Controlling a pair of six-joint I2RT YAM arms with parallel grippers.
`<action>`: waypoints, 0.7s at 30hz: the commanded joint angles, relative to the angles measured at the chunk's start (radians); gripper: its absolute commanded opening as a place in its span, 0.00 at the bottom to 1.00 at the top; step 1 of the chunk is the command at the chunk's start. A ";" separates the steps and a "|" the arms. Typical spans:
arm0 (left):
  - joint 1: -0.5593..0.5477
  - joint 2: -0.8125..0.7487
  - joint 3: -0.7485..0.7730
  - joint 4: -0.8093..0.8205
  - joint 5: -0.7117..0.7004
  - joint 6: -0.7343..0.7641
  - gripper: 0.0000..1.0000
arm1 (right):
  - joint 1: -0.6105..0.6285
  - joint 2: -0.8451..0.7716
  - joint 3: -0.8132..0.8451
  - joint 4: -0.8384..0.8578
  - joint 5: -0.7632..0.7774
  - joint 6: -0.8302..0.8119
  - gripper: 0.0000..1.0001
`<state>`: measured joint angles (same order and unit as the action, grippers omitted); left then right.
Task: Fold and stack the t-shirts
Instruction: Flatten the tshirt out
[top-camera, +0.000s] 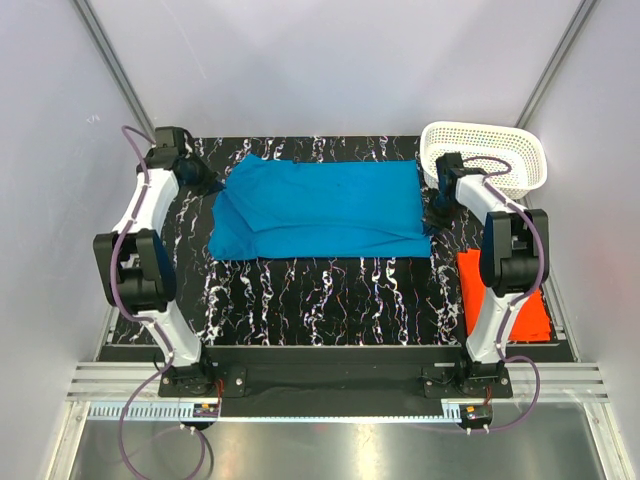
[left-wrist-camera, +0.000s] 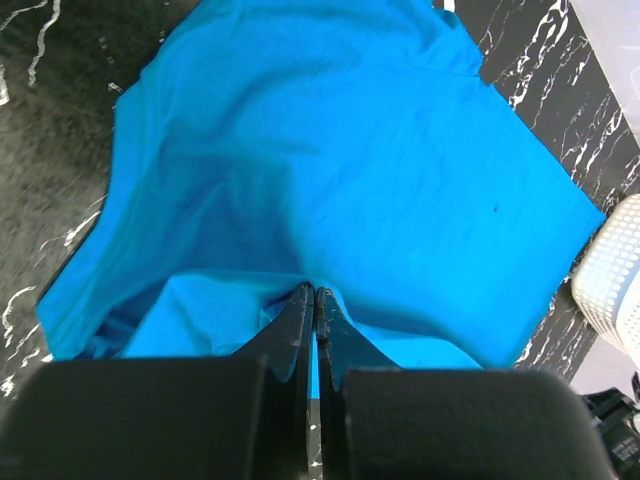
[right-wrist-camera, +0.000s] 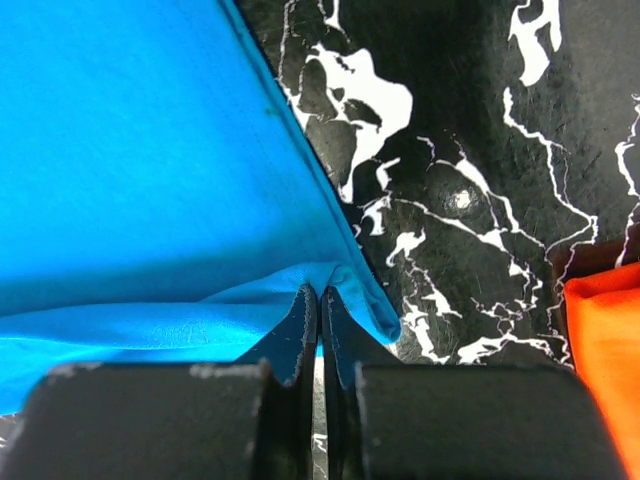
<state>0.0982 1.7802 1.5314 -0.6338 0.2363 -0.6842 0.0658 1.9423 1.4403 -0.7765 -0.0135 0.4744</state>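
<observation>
From above both grips were hidden; wrist views showed left gripper (left-wrist-camera: 315, 300) and right gripper (right-wrist-camera: 320, 297) clamped on the blue t-shirt (top-camera: 320, 205).

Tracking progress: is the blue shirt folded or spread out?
Partly folded: the blue t-shirt shows overlapping layers along its left and near edges.

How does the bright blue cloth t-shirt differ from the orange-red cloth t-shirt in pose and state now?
The bright blue cloth t-shirt lies spread wide across the middle; the orange-red cloth t-shirt is a compact rectangle at the near right corner. The left gripper and the right gripper are each shut on the blue one; no gripper holds the orange-red one. Both rest on the black marbled table.
</observation>
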 joint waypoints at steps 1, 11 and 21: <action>-0.002 0.033 0.062 0.031 0.057 0.012 0.00 | -0.011 0.017 0.043 -0.015 0.038 -0.007 0.02; -0.003 0.085 0.101 0.031 0.066 0.025 0.00 | -0.015 0.035 0.063 -0.020 0.033 -0.016 0.02; -0.008 -0.031 0.145 0.028 0.071 0.029 0.00 | -0.015 -0.022 0.091 -0.026 -0.046 0.001 0.02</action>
<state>0.0959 1.8580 1.6051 -0.6357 0.2848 -0.6735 0.0616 1.9671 1.4734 -0.7925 -0.0242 0.4706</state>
